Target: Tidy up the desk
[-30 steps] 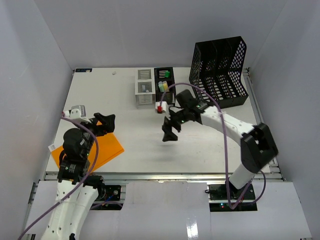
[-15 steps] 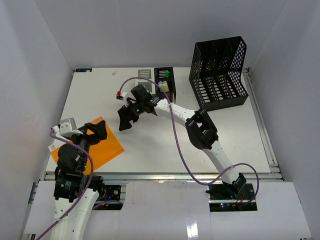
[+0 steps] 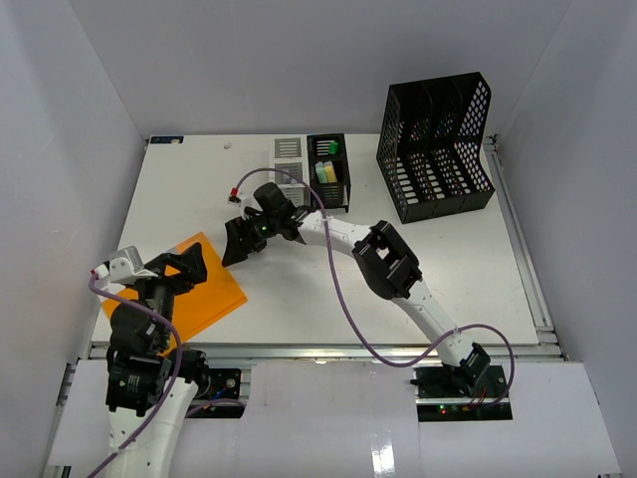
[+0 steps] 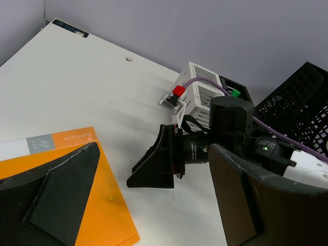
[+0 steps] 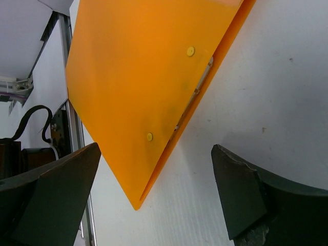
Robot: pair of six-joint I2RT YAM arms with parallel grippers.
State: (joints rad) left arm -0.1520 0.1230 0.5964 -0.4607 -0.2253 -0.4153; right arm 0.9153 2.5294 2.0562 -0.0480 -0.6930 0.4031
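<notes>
Where the two pincers face each other: above the near left part of the desk [image 3: 498,259], a flat white tabletop walled in white, which lies beneath both of them.
Left pincer [image 3: 184,269]: jaws spread wide, with nothing between them. It hangs over the orange folder.
Right pincer [image 3: 244,239]: jaws also wide apart and empty. It tilts down opposite the left pincer, near it but apart from it.
Orange folder [image 3: 214,294]: flat on the desk, directly under the left pincer. In the right wrist view its long edge runs between the right pincer's two fingers [image 5: 46,195], with bare desk on the other side. Two small studs show on its cover.
Wrist camera [image 3: 237,192]: small, with a red plug, mounted on the right pincer.
Drawer box [image 3: 288,159]: white, farther behind the right pincer, just beside the pen tray.
Pen tray [image 3: 345,164]: black, with green and yellow pieces inside, beyond the right pincer.
File rack [image 3: 438,149]: black mesh, upright, well apart from both pincers at the far corner on the right arm's side.
Purple cable [image 3: 343,299]: loops along the right arm to its pincer.
Contact: whether the right pincer's fingertips touch the desk cannot be told.
</notes>
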